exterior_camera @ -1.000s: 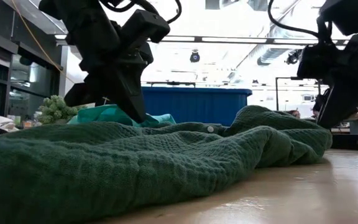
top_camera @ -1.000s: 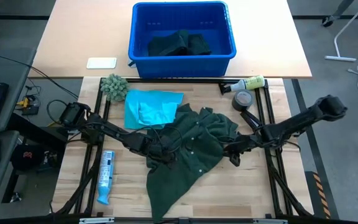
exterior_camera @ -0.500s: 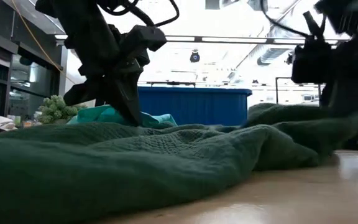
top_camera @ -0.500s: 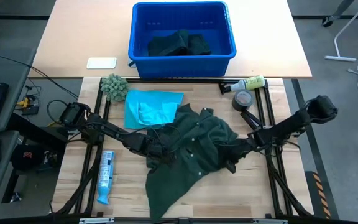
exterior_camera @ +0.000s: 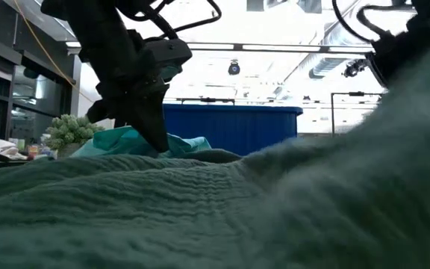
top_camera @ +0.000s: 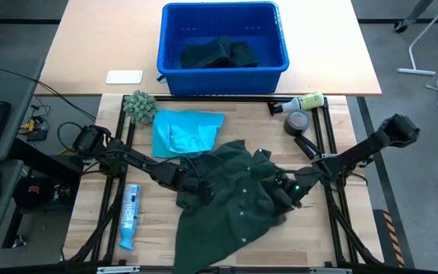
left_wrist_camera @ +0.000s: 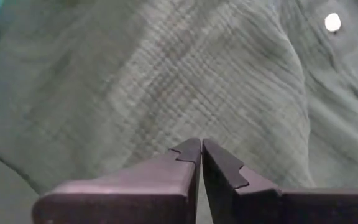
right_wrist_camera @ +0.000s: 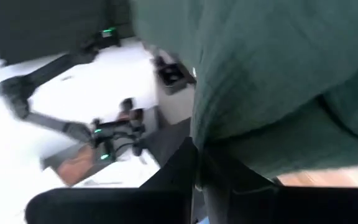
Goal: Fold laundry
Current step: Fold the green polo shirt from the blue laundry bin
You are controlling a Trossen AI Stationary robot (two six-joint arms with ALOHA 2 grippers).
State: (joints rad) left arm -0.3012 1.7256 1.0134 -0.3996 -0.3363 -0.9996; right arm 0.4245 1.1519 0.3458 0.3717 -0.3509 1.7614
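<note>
A: Where is the laundry?

B: A dark green shirt [top_camera: 238,202] lies spread on the wooden table [top_camera: 341,251], buttons showing along its front. A turquoise piece [top_camera: 185,131] lies just behind it, toward the blue bin [top_camera: 223,38], which holds more dark cloth [top_camera: 219,53].

A: And the left gripper [top_camera: 201,188]?

B: It sits low at the green shirt's left edge. In its wrist view the two fingers [left_wrist_camera: 173,177] meet tip to tip, no gap between them, held just above the ribbed cloth [left_wrist_camera: 166,81]. No fold is seen pinched between them, so they are simply closed above the fabric.

A: The right gripper [top_camera: 286,190]?

B: It is at the shirt's right edge, where the cloth is bunched up and turned over toward the middle. In its wrist view the fingers [right_wrist_camera: 185,168] are drawn together with green cloth [right_wrist_camera: 272,68] hanging from the tips, so it grips the shirt's edge. In the low view the lifted fabric [exterior_camera: 349,194] fills the right side.

A: Anything else nearby?

B: A small potted plant, a tape roll [top_camera: 298,122], and a tube [top_camera: 129,215] lie around the shirt.
</note>
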